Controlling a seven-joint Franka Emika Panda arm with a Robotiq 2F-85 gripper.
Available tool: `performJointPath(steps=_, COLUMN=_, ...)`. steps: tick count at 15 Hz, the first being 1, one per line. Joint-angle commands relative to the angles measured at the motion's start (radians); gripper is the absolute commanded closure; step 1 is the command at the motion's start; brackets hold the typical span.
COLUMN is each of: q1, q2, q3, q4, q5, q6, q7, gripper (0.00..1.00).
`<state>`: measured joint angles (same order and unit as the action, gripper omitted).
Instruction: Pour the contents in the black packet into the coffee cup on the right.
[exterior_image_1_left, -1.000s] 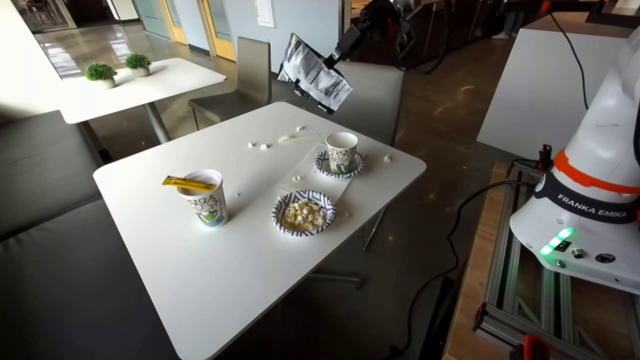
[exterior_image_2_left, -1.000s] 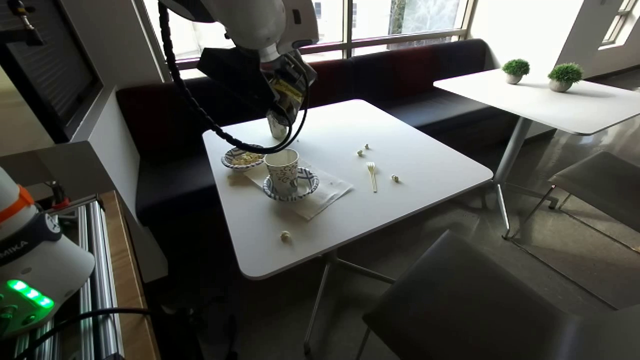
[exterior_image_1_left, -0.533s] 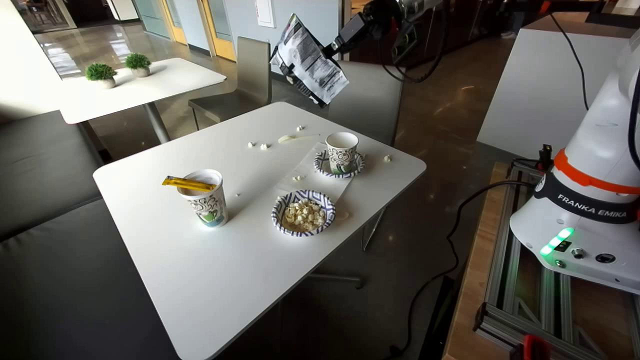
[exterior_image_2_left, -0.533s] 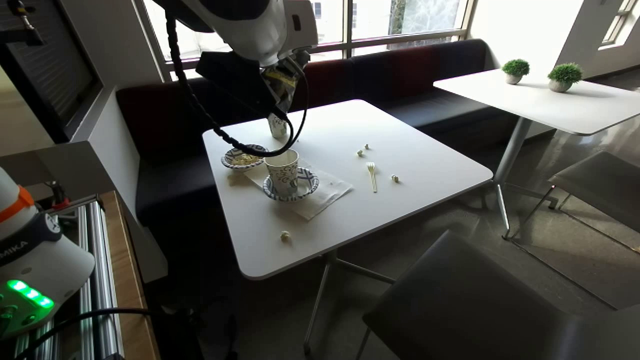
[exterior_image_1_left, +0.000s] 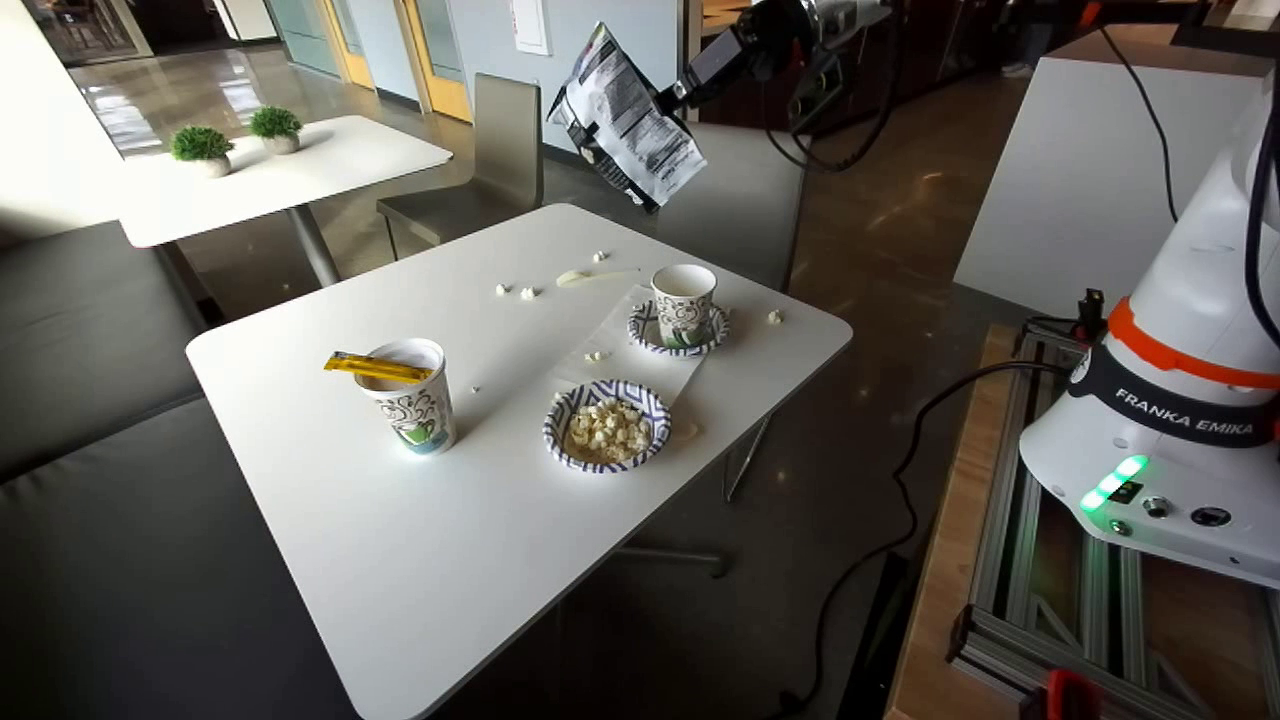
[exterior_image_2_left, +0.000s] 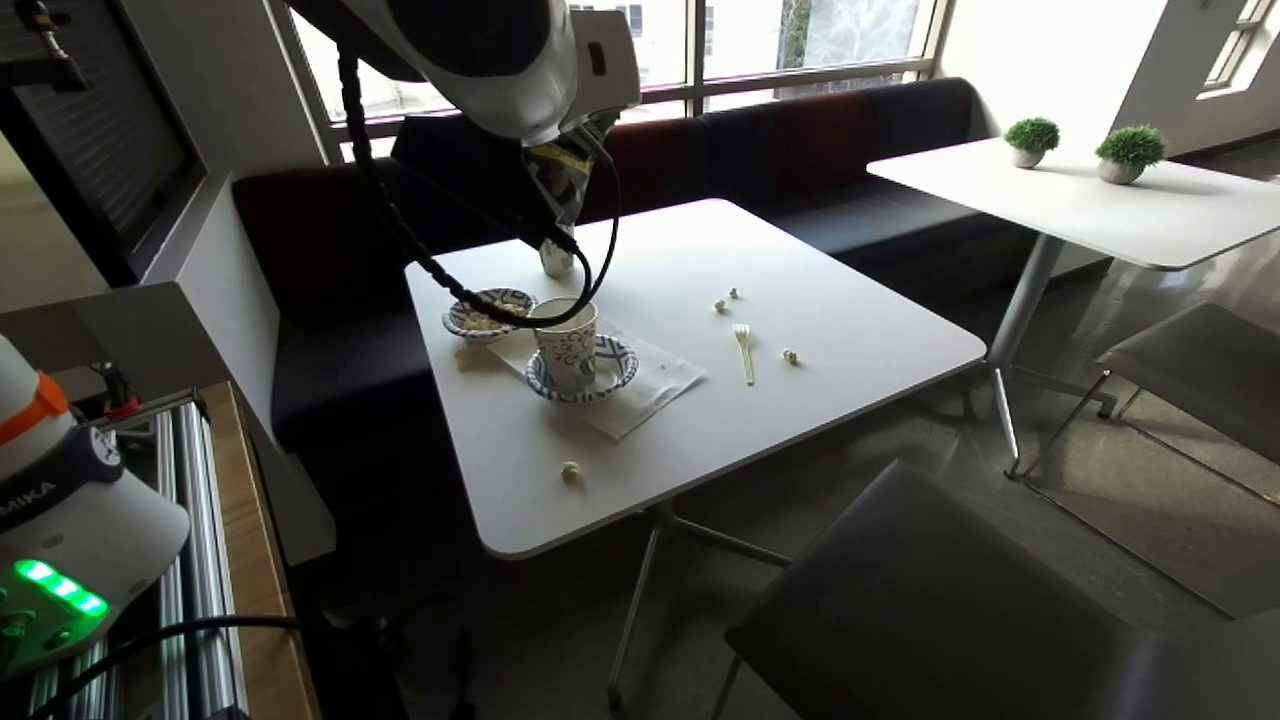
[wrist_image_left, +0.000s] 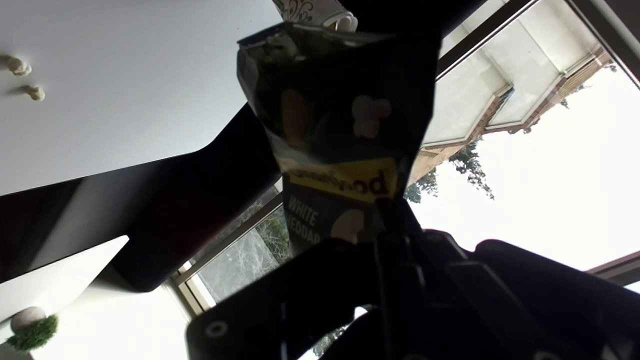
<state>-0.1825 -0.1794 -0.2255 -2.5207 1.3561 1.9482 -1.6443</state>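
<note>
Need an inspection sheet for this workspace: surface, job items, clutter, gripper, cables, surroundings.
Surface: white table, popcorn pieces scattered on it
Job item, black popcorn packet: tilted, raised higher than the table, apart from the coffee cup; looks open in the wrist view
Job item, coffee cup: upright in a paper bowl; its bottom inside isn't visible
Clutter: popcorn bowl; second paper cup, yellow stick packet across its rim; fork; napkin under the paper bowl
Popcorn in mid-air: nothing seen
Gripper: jaws shut on the black popcorn packet
Cables: arm cable hangs in a loop; base cable trails toward the floor
Surroundings: bench, chair, second table with two potted plants
</note>
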Motion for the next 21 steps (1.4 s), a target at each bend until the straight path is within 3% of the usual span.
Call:
performJointPath(steps=1, q1=-0.031, q2=0.012, q3=-0.017, q4=-0.008, q5=0.025, q6=-0.058, q7=-0.041, gripper=1.00)
performJointPath(steps=6, q1=-0.044, q2=0.036, q3=-0.011, q4=-0.006, q5=0.029, q6=-0.021, q7=-0.051, gripper=1.00)
performJointPath(steps=7, q1=-0.045, q2=0.040, q3=-0.017, q4=-0.004, q5=0.039, q6=-0.057, q7=-0.053, gripper=1.00)
performJointPath(steps=8, q1=-0.042, q2=0.042, q3=-0.004, q4=-0.007, q5=0.035, q6=0.001, q7=-0.059, gripper=1.00)
performJointPath(steps=10, q1=-0.044, q2=0.043, q3=-0.016, q4=-0.004, q5=0.056, q6=-0.064, q7=-0.067, gripper=1.00)
performJointPath(steps=11, q1=-0.040, q2=0.045, q3=0.001, q4=-0.007, q5=0.051, q6=0.020, q7=-0.078, gripper=1.00)
performJointPath(steps=12, q1=-0.050, q2=0.043, q3=-0.028, q4=-0.002, q5=0.078, q6=-0.114, q7=-0.072, gripper=1.00)
performJointPath(steps=13, q1=-0.043, q2=0.045, q3=-0.006, q4=-0.004, q5=0.075, q6=-0.017, q7=-0.074, gripper=1.00)
performJointPath(steps=15, q1=-0.050, q2=0.044, q3=-0.022, q4=-0.002, q5=0.097, q6=-0.100, q7=-0.074, gripper=1.00)
performJointPath(steps=16, q1=-0.045, q2=0.046, q3=-0.003, q4=-0.002, q5=0.085, q6=-0.017, q7=-0.090, gripper=1.00)
performJointPath(steps=17, q1=-0.049, q2=0.048, q3=-0.019, q4=0.001, q5=0.098, q6=-0.104, q7=-0.076, gripper=1.00)
performJointPath(steps=18, q1=-0.043, q2=0.050, q3=0.006, q4=-0.003, q5=0.087, q6=0.027, q7=-0.094, gripper=1.00)
performJointPath(steps=19, q1=-0.050, q2=0.052, q3=-0.020, q4=0.003, q5=0.097, q6=-0.103, q7=-0.077, gripper=1.00)
performJointPath(steps=20, q1=-0.041, q2=0.050, q3=0.008, q4=-0.003, q5=0.091, q6=0.031, q7=-0.091, gripper=1.00)
performJointPath(steps=21, q1=-0.042, q2=0.050, q3=0.006, q4=-0.001, q5=0.092, q6=0.029, q7=-0.097, gripper=1.00)
